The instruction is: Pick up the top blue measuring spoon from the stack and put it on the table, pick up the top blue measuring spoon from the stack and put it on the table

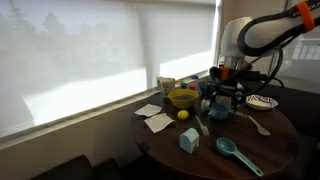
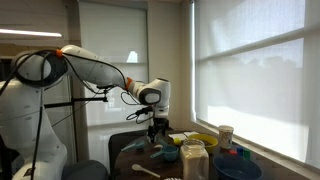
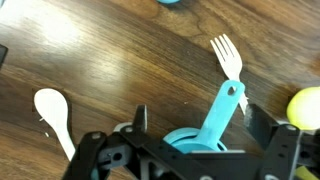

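The stack [image 3: 205, 125] of nested teal-blue measuring spoons lies on the dark wooden table [image 3: 110, 50], bowls toward the camera and flat handles pointing up and to the right. In the wrist view my gripper [image 3: 200, 128] is open, with one dark finger [image 3: 140, 120] left of the bowls and the other at the right near the handle tip. Neither touches the spoons. In an exterior view the gripper [image 1: 222, 96] hangs just over the stack [image 1: 218, 113] near the table's middle. From the opposite side the gripper [image 2: 158, 130] points straight down.
A white plastic fork [image 3: 228, 58] lies just beyond the stack's handles and a white spoon [image 3: 52, 110] to the left. A lemon [image 3: 305, 108] sits at the right edge. A yellow bowl [image 1: 182, 98], a light-blue carton [image 1: 188, 140], a large teal spoon [image 1: 238, 153] and napkins [image 1: 155, 118] share the table.
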